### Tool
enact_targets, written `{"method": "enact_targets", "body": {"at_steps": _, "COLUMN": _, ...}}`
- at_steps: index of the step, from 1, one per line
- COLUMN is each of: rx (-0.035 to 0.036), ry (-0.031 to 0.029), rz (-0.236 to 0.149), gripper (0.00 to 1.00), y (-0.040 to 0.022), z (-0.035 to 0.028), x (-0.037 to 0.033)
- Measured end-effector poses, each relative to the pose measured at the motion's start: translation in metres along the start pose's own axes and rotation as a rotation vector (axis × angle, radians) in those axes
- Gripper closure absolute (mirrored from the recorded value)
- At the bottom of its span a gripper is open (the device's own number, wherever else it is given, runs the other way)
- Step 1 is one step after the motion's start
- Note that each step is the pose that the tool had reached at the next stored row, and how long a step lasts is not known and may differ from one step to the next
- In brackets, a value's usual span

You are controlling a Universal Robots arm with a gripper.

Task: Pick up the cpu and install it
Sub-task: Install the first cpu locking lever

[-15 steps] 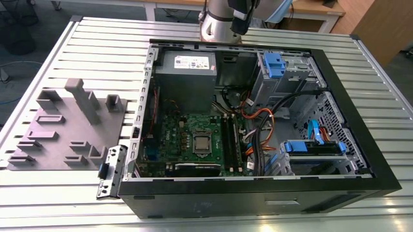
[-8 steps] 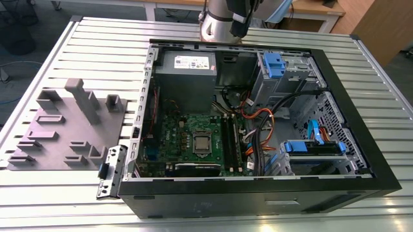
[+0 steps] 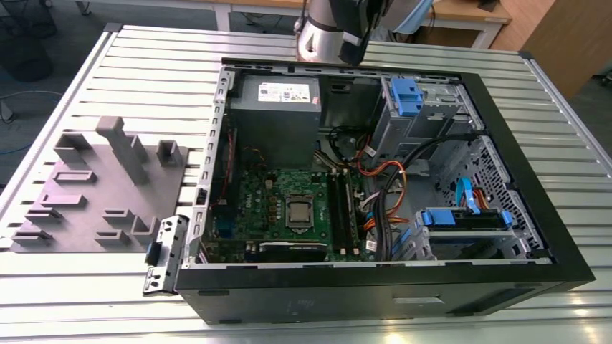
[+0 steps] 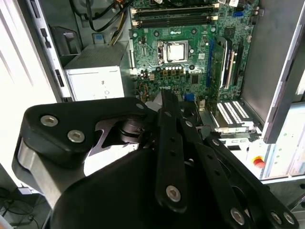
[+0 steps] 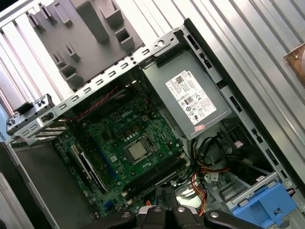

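The cpu (image 3: 299, 210) is a small square chip with a shiny silver-grey top. It lies flat in the socket on the green motherboard (image 3: 268, 193) inside the open computer case. Both wrist views look down on the cpu (image 4: 177, 51) (image 5: 137, 151) from a distance. My arm (image 3: 327, 34) hangs over the far rim of the case, high above the board. The black gripper (image 4: 164, 98) is in the foreground of the second wrist view, far from the chip and touching nothing.
The black case (image 3: 535, 236) lies open on a slatted metal table (image 3: 153, 64). A grey tray of plastic blocks (image 3: 96, 193) sits to the exterior view's left. Inside are a grey power supply (image 3: 277, 100), blue drive caddies (image 3: 406, 97), memory sticks and orange and black cables (image 3: 388, 179).
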State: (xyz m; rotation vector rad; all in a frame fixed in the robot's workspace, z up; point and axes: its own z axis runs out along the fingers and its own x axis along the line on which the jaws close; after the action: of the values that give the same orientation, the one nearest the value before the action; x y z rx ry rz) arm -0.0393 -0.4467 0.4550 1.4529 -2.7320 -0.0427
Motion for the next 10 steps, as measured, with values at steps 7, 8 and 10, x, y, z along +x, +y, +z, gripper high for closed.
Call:
{"method": "enact_targets", "body": {"at_steps": 7, "rx": 0.0000, "ry": -0.0001, "rz": 0.000, "gripper": 0.89, "y": -0.0006, "z": 0.0127, "x": -0.0004}}
{"method": "enact_targets", "body": {"at_steps": 8, "rx": 0.0000, "ry": 0.0000, "rz": 0.000, "gripper": 0.89, "y": -0.0007, "z": 0.0145, "x": -0.0004}}
{"method": "enact_targets", "body": {"at_steps": 10, "rx": 0.0000, "ry": 0.0000, "rz": 0.000, "gripper": 0.89, "y": -0.0009, "z": 0.0182, "x": -0.0005}}
